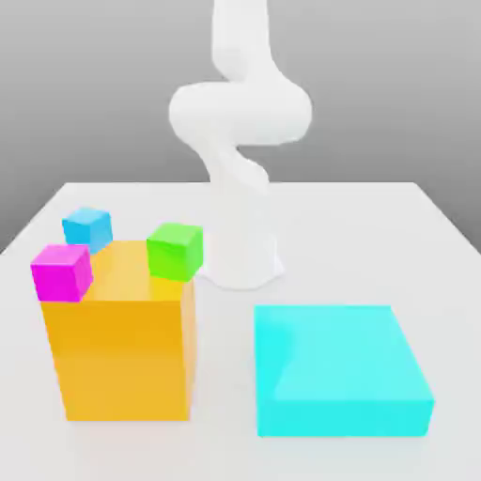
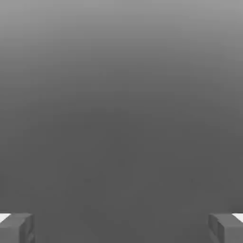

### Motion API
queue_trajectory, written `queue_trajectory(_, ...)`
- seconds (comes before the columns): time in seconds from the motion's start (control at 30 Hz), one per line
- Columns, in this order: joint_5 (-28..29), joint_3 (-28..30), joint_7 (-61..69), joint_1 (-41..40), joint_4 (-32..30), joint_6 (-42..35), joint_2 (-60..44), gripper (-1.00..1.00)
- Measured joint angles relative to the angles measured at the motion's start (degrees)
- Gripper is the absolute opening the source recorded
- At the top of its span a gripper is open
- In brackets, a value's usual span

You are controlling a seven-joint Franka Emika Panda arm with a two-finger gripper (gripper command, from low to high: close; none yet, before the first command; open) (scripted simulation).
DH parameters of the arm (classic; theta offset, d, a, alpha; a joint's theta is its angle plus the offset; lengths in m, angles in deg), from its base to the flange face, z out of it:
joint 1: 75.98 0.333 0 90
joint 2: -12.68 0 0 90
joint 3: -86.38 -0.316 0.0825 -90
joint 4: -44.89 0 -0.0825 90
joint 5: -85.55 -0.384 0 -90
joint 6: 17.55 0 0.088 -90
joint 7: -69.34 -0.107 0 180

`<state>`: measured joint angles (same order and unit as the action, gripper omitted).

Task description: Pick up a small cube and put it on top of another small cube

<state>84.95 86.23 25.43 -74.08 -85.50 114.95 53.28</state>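
Nearest to me in the exterior view, toward its right, a flat cyan slab (image 1: 338, 352) lies on the pale table (image 1: 221, 451). Toward the view's left stands the tall orange block (image 1: 122, 362), its front face plain. The magenta cube (image 1: 62, 274), the one I take as mine to lift, sits at the block's near left corner as this view shows it, with nothing gripping it. A green cube (image 1: 175, 252) sits by the block's right edge, and a blue cube (image 1: 86, 229) is farther back, near its far left corner; I can't tell how squarely that one rests. Beyond them all rises the white arm (image 1: 240, 113).

In the hand view my claw (image 2: 121, 228) is spread wide, its two fingers well apart and nothing pinched between them, facing a grey expanse.

So I judge the job to be at its start: no cube is stacked on another. I have yet to bring the claw over the magenta cube, close on it, lift it, set it on its partner and let go.

As for brands, labels or writing, I can read none; the block, slab and cubes all look plain.
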Motion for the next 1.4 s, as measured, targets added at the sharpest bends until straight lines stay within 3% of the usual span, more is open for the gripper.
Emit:
queue_trajectory(0.57, -1.6, -4.9, 11.3, 10.4, 9.5, 4.9, -35.7, 0.00)
queue_trajectory(1.1, 7.2, -8.7, 15.1, 20.6, 18.3, 9.4, -69.2, 0.00)
queue_trajectory(1.23, 9.0, -7.6, 14.7, 22.6, 20.3, 14.0, -77.5, 0.00)
queue_trajectory(1.27, 9.3, -7.3, 14.5, 22.8, 20.7, 15.1, -79.1, -1.00)
queue_trajectory(1.4, 9.2, -7.4, 14.6, 22.8, 20.7, 15.1, -79.1, -1.00)
